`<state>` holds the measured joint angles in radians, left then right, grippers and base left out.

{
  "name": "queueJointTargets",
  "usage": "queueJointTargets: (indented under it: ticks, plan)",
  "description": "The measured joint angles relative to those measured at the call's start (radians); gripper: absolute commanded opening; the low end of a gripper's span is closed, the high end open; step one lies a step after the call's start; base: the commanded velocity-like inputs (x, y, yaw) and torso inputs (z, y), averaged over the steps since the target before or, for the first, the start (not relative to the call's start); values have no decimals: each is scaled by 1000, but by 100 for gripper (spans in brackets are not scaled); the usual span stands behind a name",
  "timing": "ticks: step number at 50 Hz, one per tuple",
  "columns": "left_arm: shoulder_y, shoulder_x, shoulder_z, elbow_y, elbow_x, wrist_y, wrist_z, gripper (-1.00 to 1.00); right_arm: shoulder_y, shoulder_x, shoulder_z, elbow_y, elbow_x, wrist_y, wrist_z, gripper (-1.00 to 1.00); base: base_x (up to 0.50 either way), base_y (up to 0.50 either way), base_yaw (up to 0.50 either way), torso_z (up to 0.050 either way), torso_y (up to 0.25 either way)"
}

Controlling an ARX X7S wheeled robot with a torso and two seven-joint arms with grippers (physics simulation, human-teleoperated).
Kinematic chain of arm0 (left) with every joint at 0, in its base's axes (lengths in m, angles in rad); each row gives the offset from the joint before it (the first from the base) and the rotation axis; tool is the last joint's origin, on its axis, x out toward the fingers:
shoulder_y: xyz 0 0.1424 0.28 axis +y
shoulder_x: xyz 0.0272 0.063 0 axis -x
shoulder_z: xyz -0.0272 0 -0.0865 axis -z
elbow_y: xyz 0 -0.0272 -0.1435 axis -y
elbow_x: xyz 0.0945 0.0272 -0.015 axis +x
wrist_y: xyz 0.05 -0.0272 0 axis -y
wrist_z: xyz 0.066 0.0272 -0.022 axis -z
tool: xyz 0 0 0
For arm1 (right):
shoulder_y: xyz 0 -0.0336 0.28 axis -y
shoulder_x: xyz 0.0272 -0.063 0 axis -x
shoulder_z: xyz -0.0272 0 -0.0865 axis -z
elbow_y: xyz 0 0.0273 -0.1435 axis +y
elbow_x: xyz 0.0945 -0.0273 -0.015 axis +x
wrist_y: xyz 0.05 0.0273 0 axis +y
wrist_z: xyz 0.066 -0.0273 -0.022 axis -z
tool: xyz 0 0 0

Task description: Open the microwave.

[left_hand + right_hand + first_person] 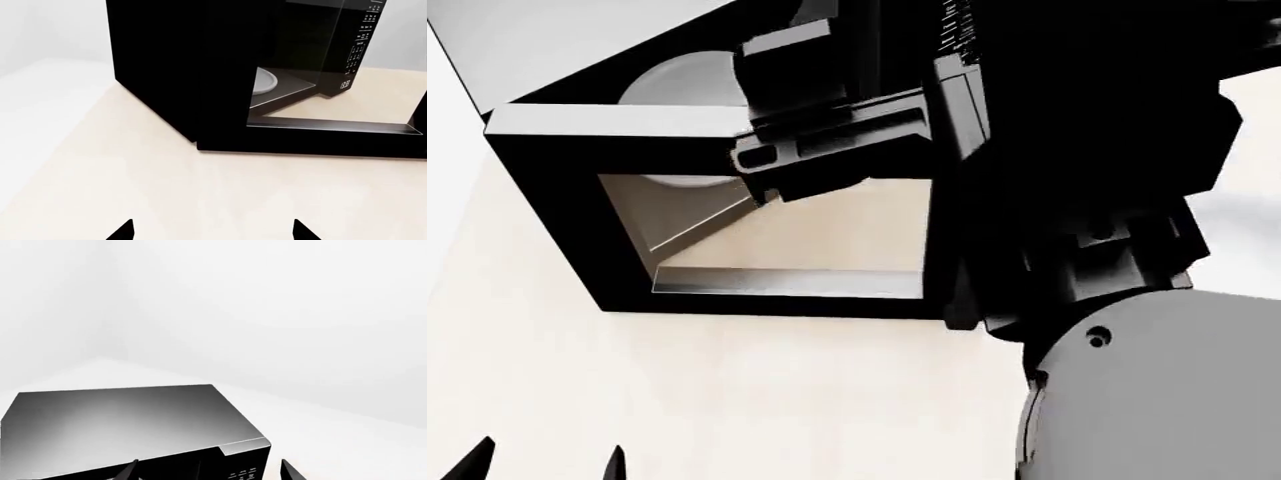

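The black microwave [160,65] stands on a pale table [133,180] with its glass-windowed door [313,142] swung wide open. Inside shows the white turntable [265,81], and the white-lettered keypad [360,40] is to its right. From the head view I look down on the open door [547,200] and the turntable [674,80]. My left gripper [213,232] is open and empty, low and well short of the door; its tips [547,462] show in the head view. My right gripper [208,471] hangs open in front of the microwave's keypad side, holding nothing.
My right arm [1068,200] fills the middle and right of the head view and hides the microwave's control side. A plain white wall [267,315] rises behind the microwave. The table's pale wood surface [761,400] lies in front of the door.
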<state>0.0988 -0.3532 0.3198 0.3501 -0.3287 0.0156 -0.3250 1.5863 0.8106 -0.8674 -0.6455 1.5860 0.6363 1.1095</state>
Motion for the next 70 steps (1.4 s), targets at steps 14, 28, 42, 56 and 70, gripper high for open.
queueJointTargets:
  ticks: [14, 28, 42, 56, 70]
  plan:
    - [-1, -2, 3, -1, -4, 4, -1, 100, 150, -94, -41, 295, 90, 114, -138, 100, 0, 0, 0, 0, 0]
    - [0, -7, 5, 2, -7, 6, -3, 100, 232, -172, -82, 559, 231, 212, -191, 100, 0, 0, 0, 0, 0]
    - [1, -10, 9, 7, -9, 6, -6, 100, 264, -228, -104, 747, 292, 246, -223, 100, 0, 0, 0, 0, 0]
    - [1, -14, 10, 10, -14, 7, -10, 100, 253, -265, -130, 859, 284, 252, -266, 100, 0, 0, 0, 0, 0]
    - [1, -17, 11, 11, -18, 8, -13, 100, 217, -288, -154, 917, 255, 241, -302, 100, 0, 0, 0, 0, 0]
